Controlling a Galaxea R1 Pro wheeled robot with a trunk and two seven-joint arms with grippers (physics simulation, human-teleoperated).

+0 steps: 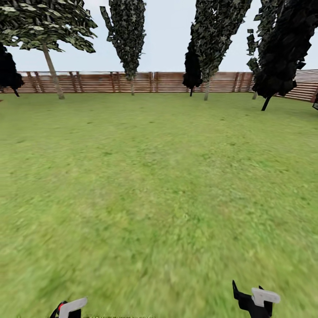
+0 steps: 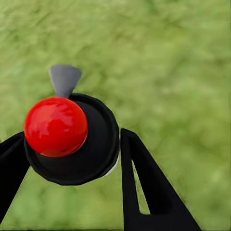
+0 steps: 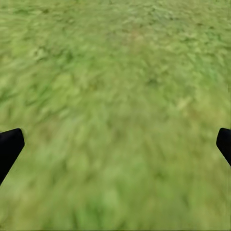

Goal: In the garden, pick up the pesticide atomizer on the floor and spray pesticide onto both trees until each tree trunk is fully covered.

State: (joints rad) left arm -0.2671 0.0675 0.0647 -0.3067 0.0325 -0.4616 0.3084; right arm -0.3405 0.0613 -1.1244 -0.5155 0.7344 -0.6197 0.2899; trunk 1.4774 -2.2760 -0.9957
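Glossy red atomizer [image 2: 56, 126] cap — matt black collar; slatted wooden fence [image 1: 154, 82].

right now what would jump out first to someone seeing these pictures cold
The glossy red ball on a round black sprayer head, gripped between the left claw's black fingers above blurred grass. Next, the wide green lawn running out to a brown slatted fence, with tall dark trees along it. The right claw hangs open over bare grass.

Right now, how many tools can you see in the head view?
2. The left tool, holding the pesticide atomizer, at the bottom left; the right tool, open, at the bottom right.
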